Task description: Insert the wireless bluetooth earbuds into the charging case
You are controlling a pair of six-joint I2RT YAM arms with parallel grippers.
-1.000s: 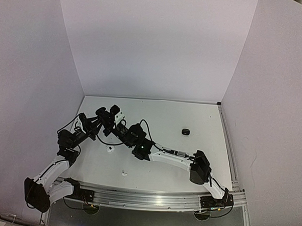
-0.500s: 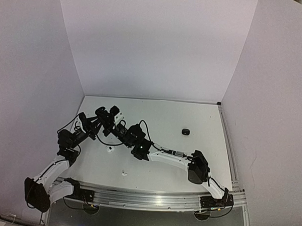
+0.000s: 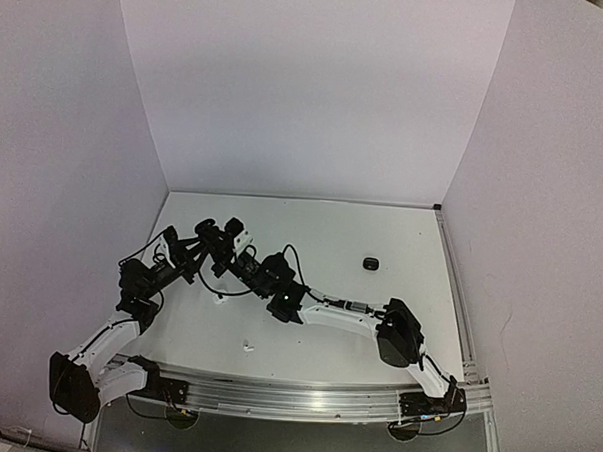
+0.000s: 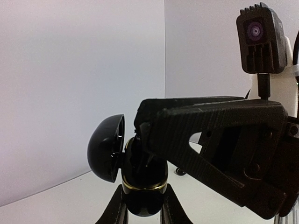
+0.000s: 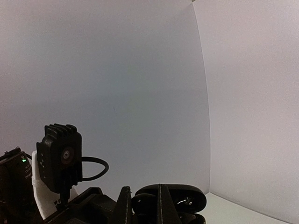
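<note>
In the left wrist view my left gripper [image 4: 142, 207] is shut on a black charging case [image 4: 142, 186] with a gold ring. The case is upright and its lid [image 4: 106, 148] is swung open to the left. My right gripper [image 4: 142, 135] reaches in from the right, its tips at the case's open mouth. In the right wrist view the right gripper [image 5: 142, 205] is shut on a small rounded black earbud [image 5: 144, 203], with the lid just behind. From above, the left gripper [image 3: 231, 238] and right gripper [image 3: 248, 262] meet over the left of the table.
A second black case [image 3: 370, 262] lies shut on the white table at the right. A tiny white piece [image 3: 244, 346] lies near the front edge. White walls close in the back and both sides. The arms' cables loop between the two wrists.
Both grippers, still meeting at the case, have drifted slightly to the right. Neither grip has changed.
</note>
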